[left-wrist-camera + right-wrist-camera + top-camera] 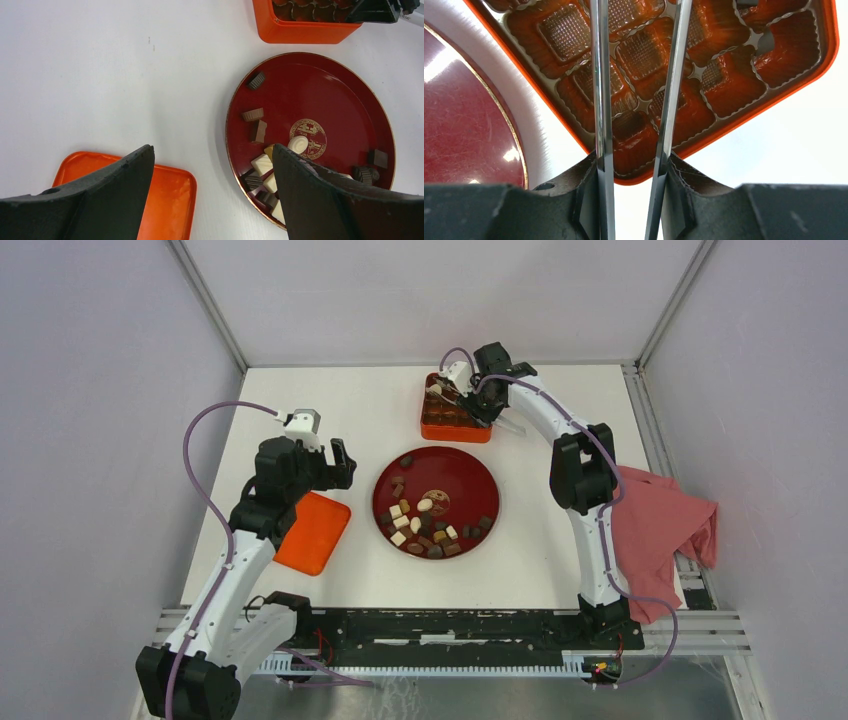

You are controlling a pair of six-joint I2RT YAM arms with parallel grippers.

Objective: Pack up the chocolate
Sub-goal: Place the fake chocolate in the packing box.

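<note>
At the far side of the table, the right gripper (452, 395) hangs over the orange compartment box (455, 430), its blades parted but their tips hidden, so I cannot tell if it holds anything. The chocolates (425, 525) lie on the red plate (470, 475), nearer than the box and just right of the left gripper (212, 150), which is spread wide and empty.

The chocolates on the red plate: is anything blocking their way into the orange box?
Nothing visible blocks the bite-size chocolate pieces: only bare white table separates their round red plate from the open square orange compartment box, and the flat orange lid lies off on the plate's other side.
</note>
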